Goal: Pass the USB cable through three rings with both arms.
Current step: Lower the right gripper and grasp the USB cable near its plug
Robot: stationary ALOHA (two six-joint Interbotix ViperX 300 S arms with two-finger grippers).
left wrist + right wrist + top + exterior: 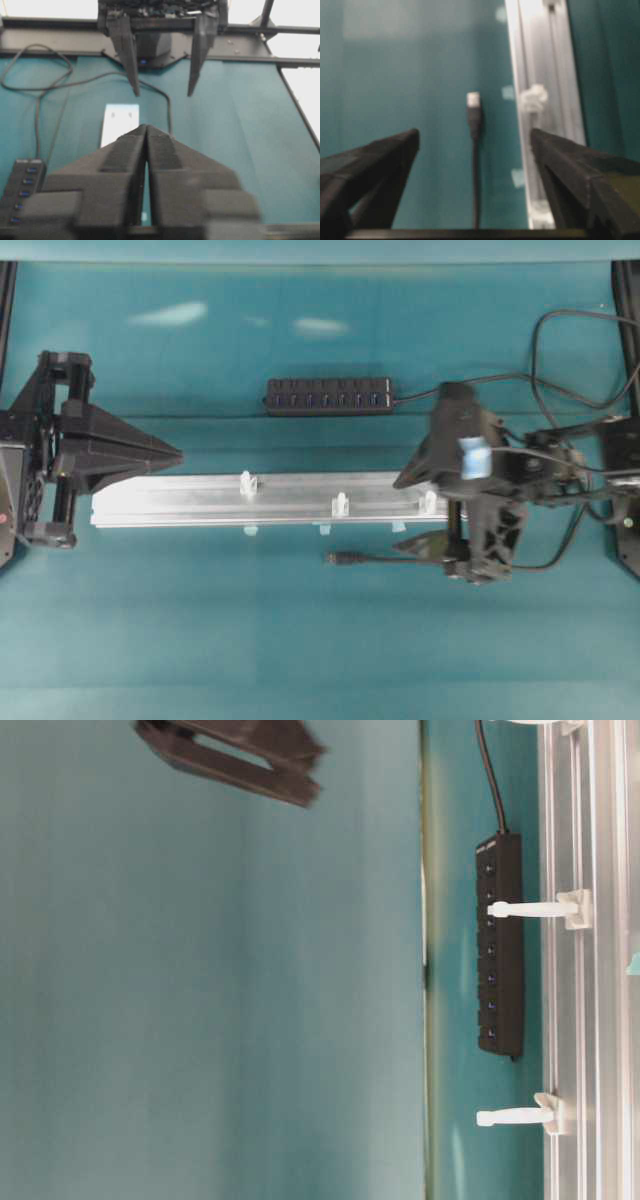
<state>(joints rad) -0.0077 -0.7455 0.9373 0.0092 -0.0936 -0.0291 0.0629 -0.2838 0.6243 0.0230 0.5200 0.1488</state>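
Overhead view: USB cable lies beside rail, outside three rings.

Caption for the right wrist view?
Open right end effector above the USB cable lying on the table beside the aluminium rail.

I see the overhead looking straight down; table-level view sideways, close, seemingly rotated; both show rail and hub.
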